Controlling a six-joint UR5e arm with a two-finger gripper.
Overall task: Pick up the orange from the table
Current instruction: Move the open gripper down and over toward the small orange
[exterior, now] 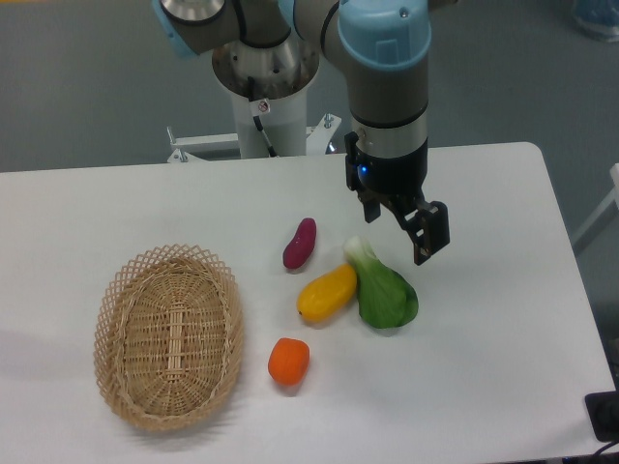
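The orange [289, 361] is small, bright orange and slightly blocky. It lies on the white table [484, 387] near the front, just right of the basket. My gripper [398, 235] hangs above the table at the back right, over the leafy end of the green vegetable and well away from the orange. Its jaws stand apart with nothing between them.
A woven wicker basket [167, 333] sits at the left. A yellow elongated fruit [327, 292] and a green bok choy [384, 290] lie touching, just behind the orange. A purple sweet potato [300, 244] lies behind them. The robot base [266, 87] stands at the table's far edge.
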